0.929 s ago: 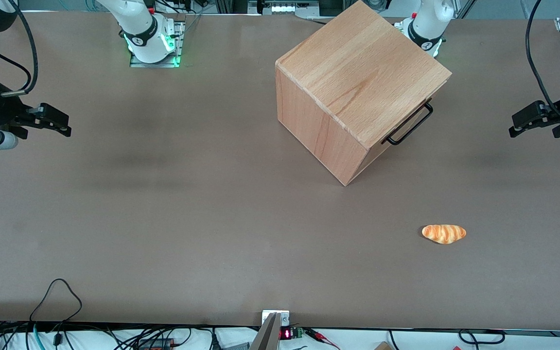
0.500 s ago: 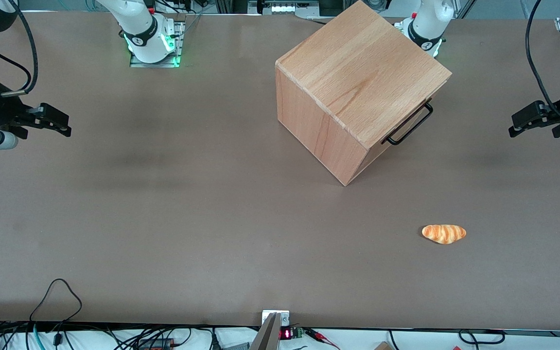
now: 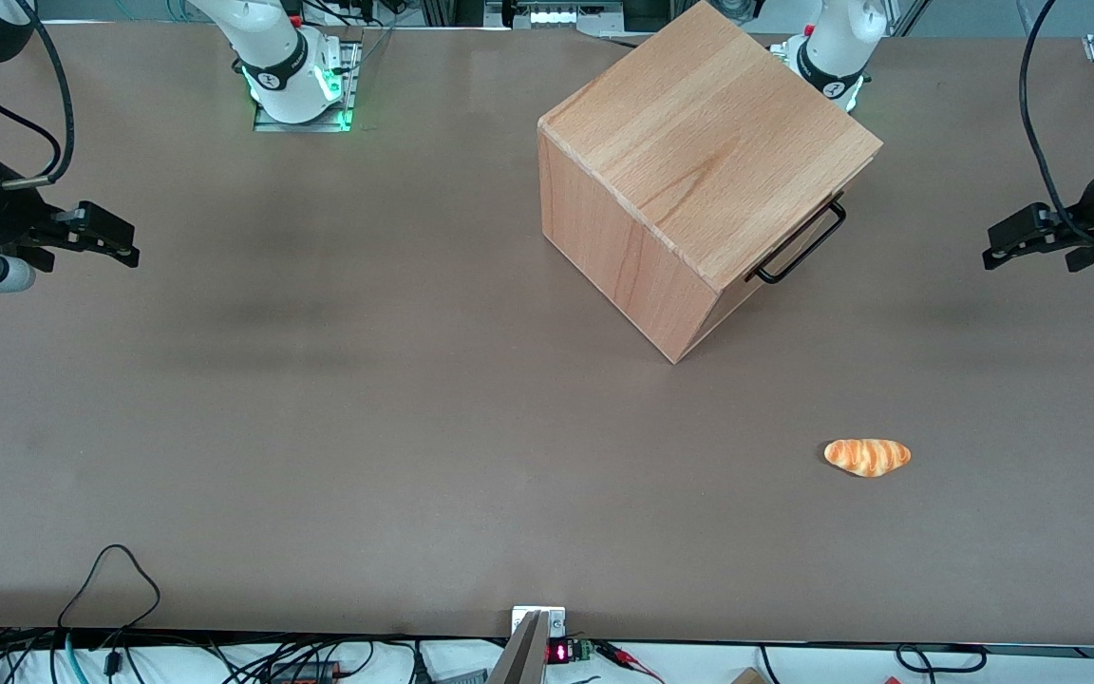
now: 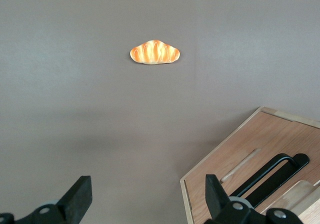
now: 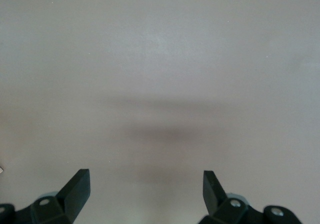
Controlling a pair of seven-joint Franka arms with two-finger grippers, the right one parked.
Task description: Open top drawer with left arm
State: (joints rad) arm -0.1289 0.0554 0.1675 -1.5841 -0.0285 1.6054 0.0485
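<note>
While seemingly shut, beech top drawer (image 3: pixel 799 249) (black bar handle (image 3: pixel 801 245)); pincer (image 3: pixel 991 256) spread, apart.

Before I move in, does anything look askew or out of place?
The cabinet stands turned at an angle to the table edges, so its top drawer handle faces diagonally toward the working arm's end. A bread roll lies loose on the table, nearer the front camera. The gripper is open, well clear of the handle. Nothing looks damaged.

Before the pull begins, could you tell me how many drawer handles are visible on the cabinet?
1: a black bar handle on the cabinet face turned toward the open gripper; lower handles may be hidden.
</note>
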